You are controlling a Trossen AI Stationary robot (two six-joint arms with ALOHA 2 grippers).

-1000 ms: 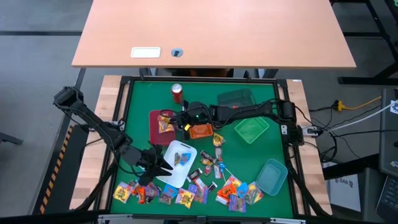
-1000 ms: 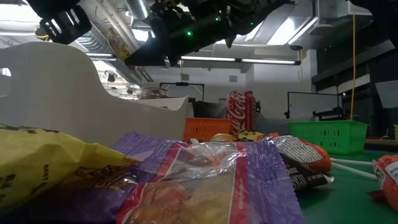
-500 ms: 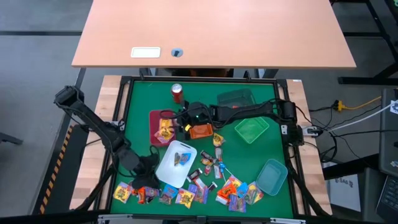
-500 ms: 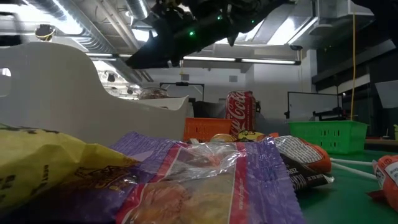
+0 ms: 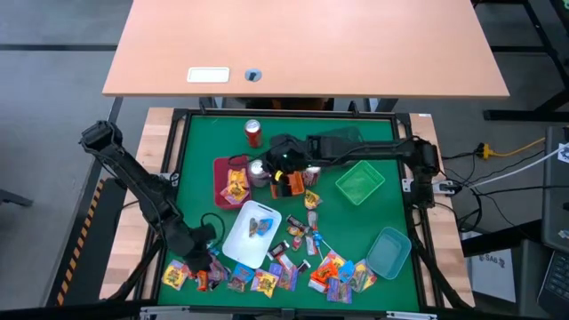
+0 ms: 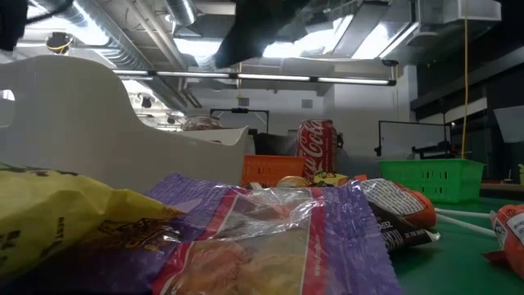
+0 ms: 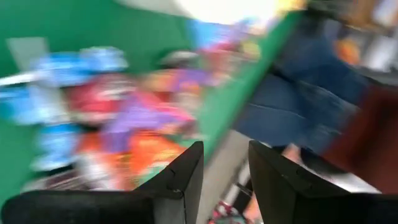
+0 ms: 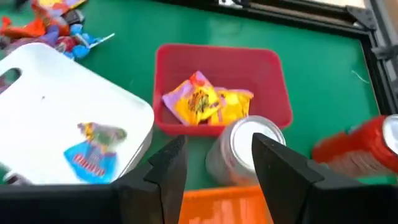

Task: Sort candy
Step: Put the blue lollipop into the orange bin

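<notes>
The candy (image 5: 267,277) lies as many small bright wrappers in a band along the table's near edge; close up it fills the low view (image 6: 270,238). Two yellow pieces (image 8: 205,102) lie in the red tray (image 5: 222,169). A blue one (image 8: 93,158) lies in the white tray (image 5: 240,244). My left gripper (image 5: 203,258) (image 7: 224,165) hangs open just over the left end of the candy band, with nothing between its fingers. My right gripper (image 5: 279,175) (image 8: 217,165) is open over the orange tray (image 5: 289,188), beside the silver can (image 8: 245,146).
A red soda can (image 5: 253,133) stands near the far edge, and the silver can (image 5: 258,171) between the red and orange trays. A light green tray (image 5: 359,184), a dark green one (image 5: 338,140) and a teal one (image 5: 388,252) sit on the right. Bare green mat shows on the left.
My left gripper has moved from beside the white tray toward the near-left corner and down onto the left end of the candy band. My right gripper has drawn back from over the red tray toward the right and risen, uncovering the silver can.
</notes>
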